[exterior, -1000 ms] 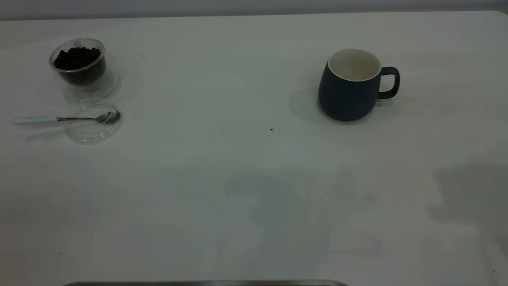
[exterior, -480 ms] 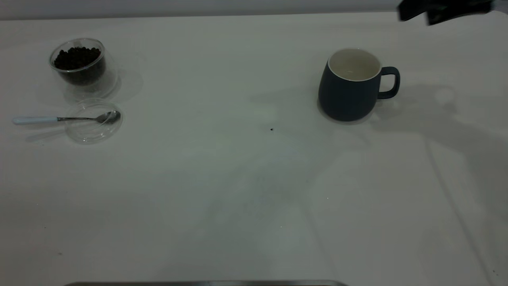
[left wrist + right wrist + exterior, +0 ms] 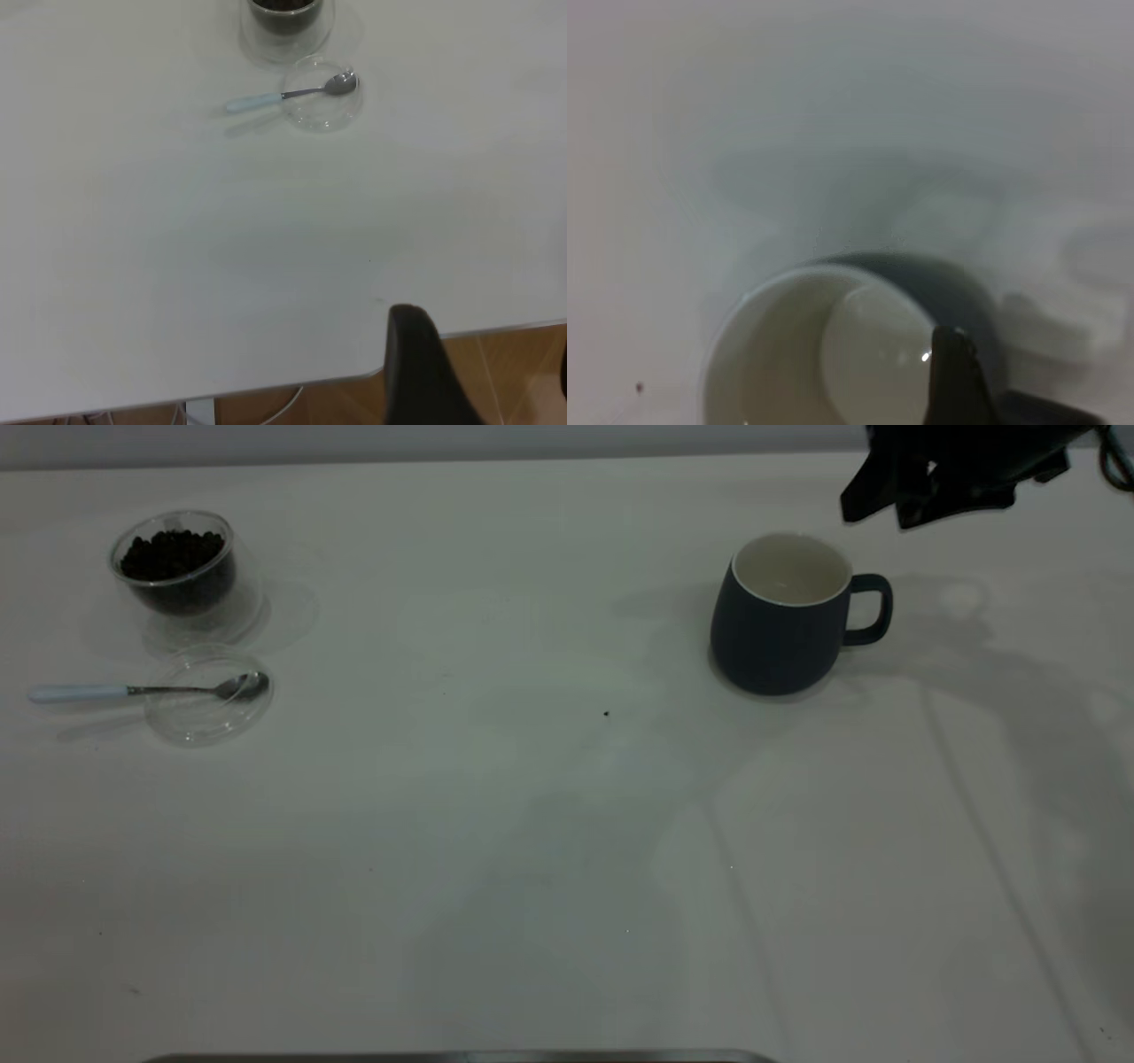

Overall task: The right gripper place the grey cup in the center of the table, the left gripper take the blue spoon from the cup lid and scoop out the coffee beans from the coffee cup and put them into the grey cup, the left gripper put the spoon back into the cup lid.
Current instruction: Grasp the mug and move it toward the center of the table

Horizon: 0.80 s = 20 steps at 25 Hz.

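An off-white table is seen below a grey wall. The right gripper is held above the grey cup, untouched; its grip cannot be told.

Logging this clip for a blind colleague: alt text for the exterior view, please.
The right gripper hovers above and behind the empty grey cup at the table's right. Far left, the blue spoon rests on the cup lid beside the coffee cup of coffee beans.

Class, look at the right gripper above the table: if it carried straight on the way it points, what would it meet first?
Probably the grey cup. The right gripper hangs just above and beyond its handle, and its wrist view looks down into the cup's cream interior. Depth is unclear, so it may meet the rim or handle first.
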{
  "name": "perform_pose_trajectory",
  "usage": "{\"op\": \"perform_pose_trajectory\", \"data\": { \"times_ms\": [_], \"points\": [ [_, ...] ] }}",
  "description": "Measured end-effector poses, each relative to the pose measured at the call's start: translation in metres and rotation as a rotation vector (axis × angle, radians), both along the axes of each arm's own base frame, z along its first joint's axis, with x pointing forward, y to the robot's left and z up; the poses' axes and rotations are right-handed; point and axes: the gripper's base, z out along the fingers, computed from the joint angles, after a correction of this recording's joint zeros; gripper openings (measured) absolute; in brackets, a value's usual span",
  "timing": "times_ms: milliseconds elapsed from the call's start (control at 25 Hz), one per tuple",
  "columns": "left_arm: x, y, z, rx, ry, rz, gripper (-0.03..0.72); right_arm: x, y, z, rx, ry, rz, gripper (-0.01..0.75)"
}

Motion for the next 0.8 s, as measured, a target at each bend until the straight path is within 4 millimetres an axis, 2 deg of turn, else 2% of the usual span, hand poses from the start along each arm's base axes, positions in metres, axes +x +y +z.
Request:
{"op": "perform_pose_trajectory", "data": {
  "times_ms": [240, 440, 560, 800],
  "points": [
    [0.0, 0.0, 0.0, -0.001, 0.0, 0.001, 0.45, -0.001, 0.022, -0.026, -0.049, 0.003, 0.104, 0.461],
    [0.0, 0.0, 0.0, -0.001, 0.0, 0.001, 0.45, -0.004, 0.037, -0.041, -0.074, 0.007, 0.114, 0.461],
    [0.0, 0.0, 0.0, -0.001, 0.0, 0.001, 0.45, -0.005, 0.049, -0.047, -0.086, 0.001, 0.126, 0.461],
    [0.0, 0.0, 0.0, -0.001, 0.0, 0.001, 0.45, -0.007, 0.087, -0.047, -0.077, -0.029, 0.168, 0.461]
  ]
}}
